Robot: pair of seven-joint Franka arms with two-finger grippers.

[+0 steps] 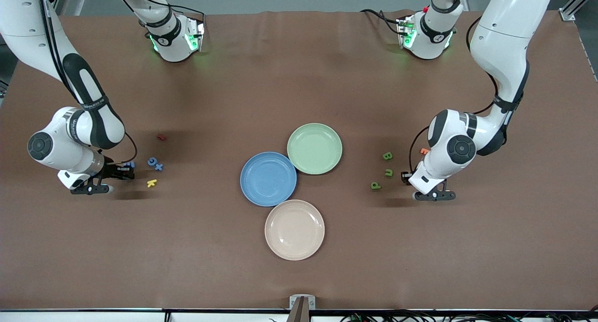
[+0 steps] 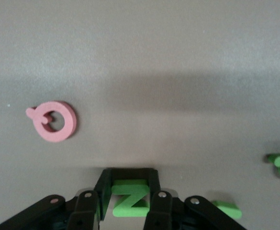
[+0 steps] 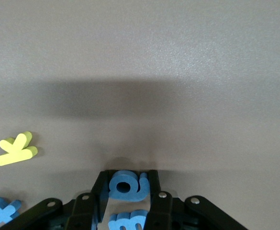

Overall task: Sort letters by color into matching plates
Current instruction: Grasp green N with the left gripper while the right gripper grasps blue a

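Observation:
My left gripper (image 2: 129, 181) is down at the table near the left arm's end, shut on a green letter Z (image 2: 130, 200) that lies flat between its fingers. In the front view this gripper (image 1: 405, 176) hides the Z; three more green letters (image 1: 387, 156) (image 1: 388, 172) (image 1: 375, 185) lie beside it. My right gripper (image 3: 126, 179) is low at the right arm's end, shut on a round blue letter (image 3: 125, 187). A second blue letter (image 3: 128, 221) lies under its wrist. The blue plate (image 1: 268, 178) and pale green plate (image 1: 314, 148) sit mid-table, touching.
A beige plate (image 1: 294, 229) lies nearer the front camera than the blue one. A yellow letter (image 1: 152, 183), two more blue letters (image 1: 153, 161) (image 1: 159, 166) and a red letter (image 1: 161, 137) lie by the right gripper (image 1: 125, 171). A pink letter (image 2: 53, 121) lies near the left gripper.

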